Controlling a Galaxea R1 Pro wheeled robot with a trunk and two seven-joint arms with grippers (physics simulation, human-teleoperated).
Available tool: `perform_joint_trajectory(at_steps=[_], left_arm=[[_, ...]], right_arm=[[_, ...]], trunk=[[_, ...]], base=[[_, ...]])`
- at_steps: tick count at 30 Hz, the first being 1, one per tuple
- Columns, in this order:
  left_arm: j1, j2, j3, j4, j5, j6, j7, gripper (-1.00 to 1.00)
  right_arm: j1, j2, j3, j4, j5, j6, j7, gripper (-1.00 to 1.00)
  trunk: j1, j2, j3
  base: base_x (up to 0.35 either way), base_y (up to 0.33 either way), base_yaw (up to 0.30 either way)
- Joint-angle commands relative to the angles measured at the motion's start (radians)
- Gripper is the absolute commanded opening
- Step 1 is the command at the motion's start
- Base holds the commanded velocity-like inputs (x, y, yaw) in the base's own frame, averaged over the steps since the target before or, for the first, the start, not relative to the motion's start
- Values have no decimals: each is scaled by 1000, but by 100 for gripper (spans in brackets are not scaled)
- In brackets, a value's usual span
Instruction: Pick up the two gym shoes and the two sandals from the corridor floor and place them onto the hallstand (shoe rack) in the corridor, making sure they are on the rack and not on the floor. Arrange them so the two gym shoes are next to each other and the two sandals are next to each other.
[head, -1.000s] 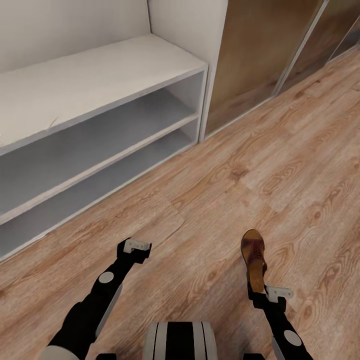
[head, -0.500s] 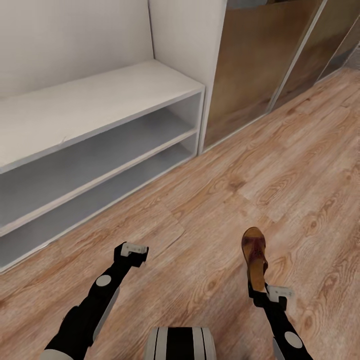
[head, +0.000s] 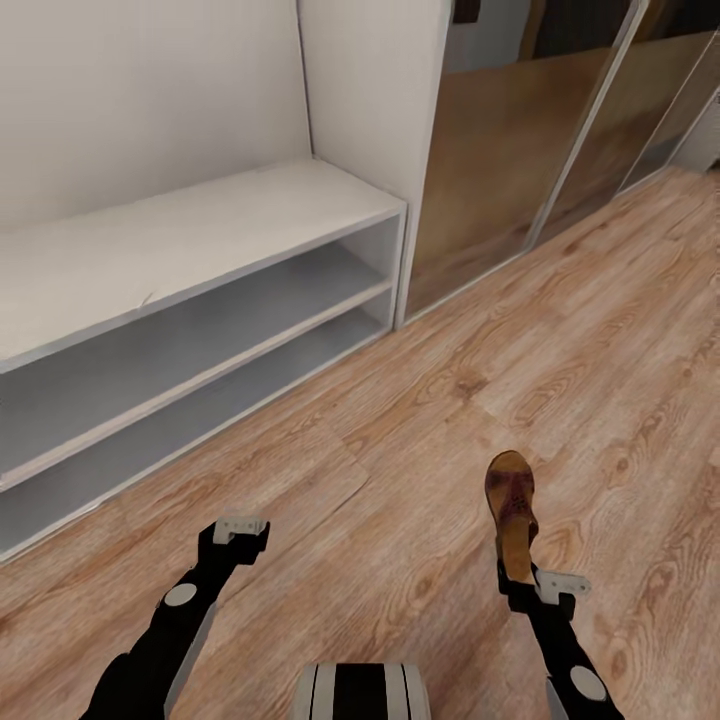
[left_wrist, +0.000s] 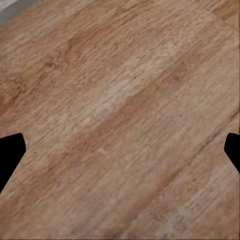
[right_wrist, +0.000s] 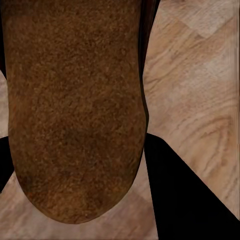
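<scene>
Brown leather marks the one sandal (head: 511, 510) in the head view: it is carried heel-first in the right gripper (head: 530, 580), toe pointing away from the robot, above the wood-plank floor (head: 600, 330). The shoe rack (head: 200, 235), pale grey-white with a bench top and two open tiers, stands ahead and to the left, well apart from the sandal. The left gripper (head: 238, 528) hangs low over bare floor, near the rack's front edge, carrying nothing.

Left wrist view: floor planks (left_wrist: 120, 110) run between the two dark fingertips (left_wrist: 10, 150), which stand wide apart with nothing between them.

Right wrist view: the sandal's tan-brown sole (right_wrist: 75, 100) lies close to the lens, with a dark finger (right_wrist: 185, 190) pressed against its heel end; the gripper is clamped on the sandal.

Hazards, as judgement. The grip sits at the heel alone, so the long toe end acts as a lever; a quick swing toward the rack could twist the sandal loose. The toe leads the motion and could strike a tier edge, pushing the sandal back out of the grip. A release short of the shelf would drop it on the floor.
</scene>
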Motion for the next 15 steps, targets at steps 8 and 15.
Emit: perform_joint_trajectory(at_steps=[8,15], left_arm=[[7,0,40,83,-3,-78,-2,100],[9,1,72,215,-3,-153,-2,100]], right_arm=[[58,-3,-4,0,3,-48,1,-100],[134,-5,-10,5,3,-100,0,-100]], trunk=[[-4,2,33],[-7,3,71]], base=[[0,0,0],[0,0,0]])
